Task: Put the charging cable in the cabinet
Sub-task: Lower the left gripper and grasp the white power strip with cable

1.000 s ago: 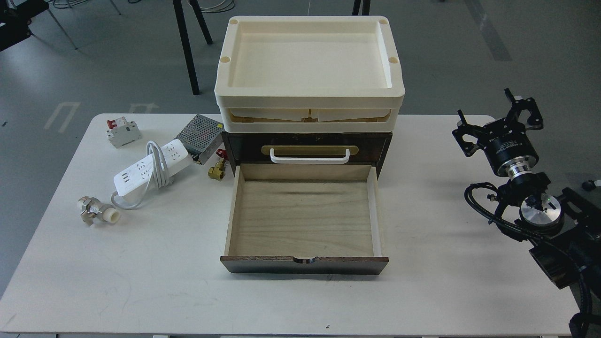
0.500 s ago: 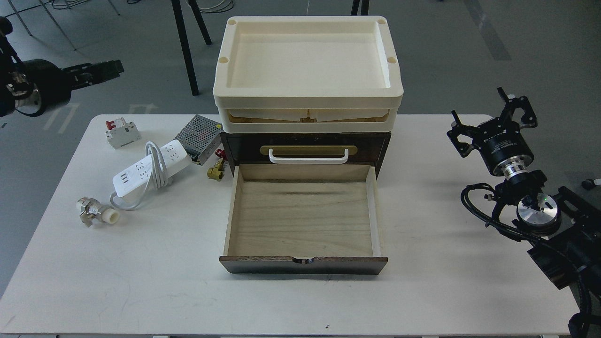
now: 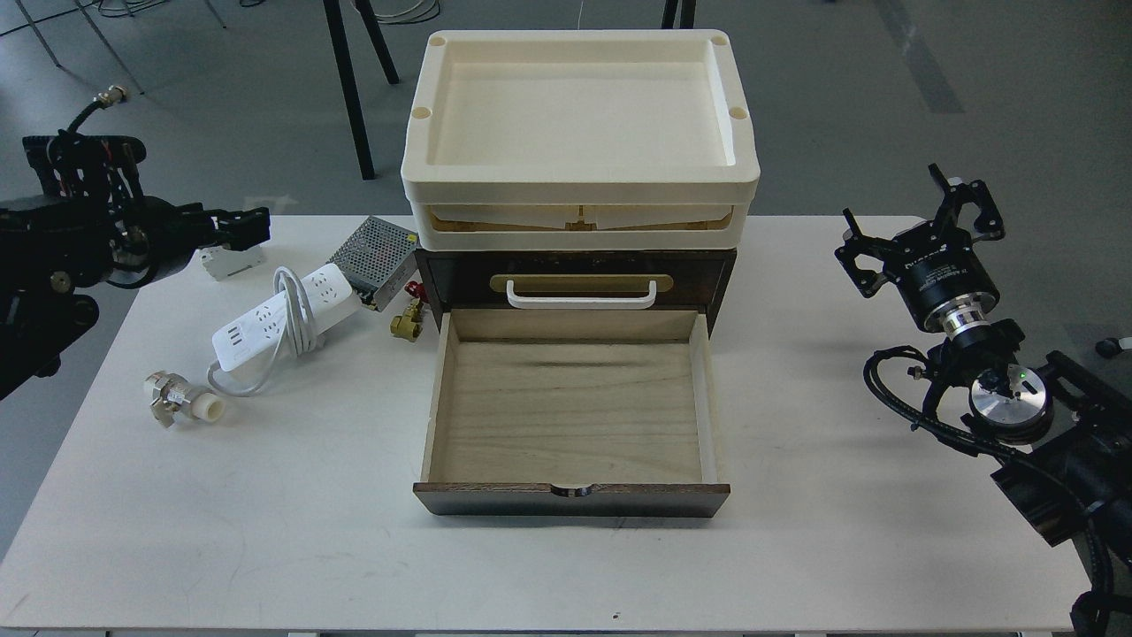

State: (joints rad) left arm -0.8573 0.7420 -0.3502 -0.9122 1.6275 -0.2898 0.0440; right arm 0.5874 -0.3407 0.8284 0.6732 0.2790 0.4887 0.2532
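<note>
The charging cable is a white power strip with its cord looped around it. It lies on the white table, left of the cabinet. The dark brown cabinet has a cream tray top. Its lower drawer is pulled out, and its pale wood inside is empty. My left gripper hovers at the table's back left, up and to the left of the power strip. It is dark and side-on. My right gripper is open and empty, off to the right of the cabinet.
A perforated metal box sits against the cabinet's left side. A small white breaker is partly hidden behind my left gripper. A brass valve lies by the drawer's back left corner. A metal fitting lies in front of the strip.
My left arm has come in from the upper left and moved down and to the right, over the breaker. My right gripper has drifted slightly left. The objects have not moved.
</note>
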